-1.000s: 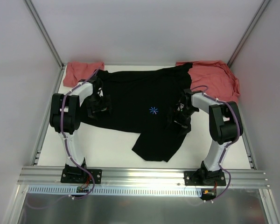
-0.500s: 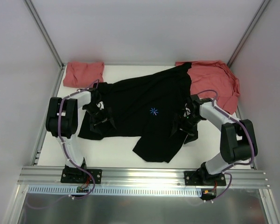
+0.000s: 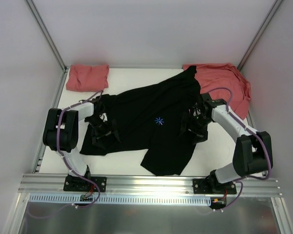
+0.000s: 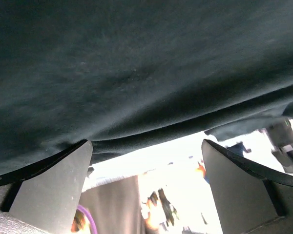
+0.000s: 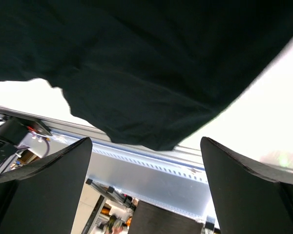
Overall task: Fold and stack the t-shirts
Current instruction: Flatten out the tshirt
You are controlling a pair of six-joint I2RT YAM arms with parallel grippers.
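Top view: black t-shirt [image 3: 136, 109] lies spread and rumpled across the middle of the table [image 3: 119, 160], starburst mark [image 3: 159, 121] face up. The left gripper [image 3: 102, 132] is at the shirt's left edge and the right gripper [image 3: 193, 127] is at its right edge.

Left wrist view: fingers [image 4: 53, 190] stand wide apart, with black cloth filling the view above them. Right wrist view: jaws likewise apart, and the black hem hangs just past the tips (pad contact not resolvable).

The folded salmon-red shirt [image 3: 88, 77] is in the far-left corner. The crumpled salmon-red shirt [image 3: 227, 80] is in the far-right corner, with the black shirt's far corner touching it.
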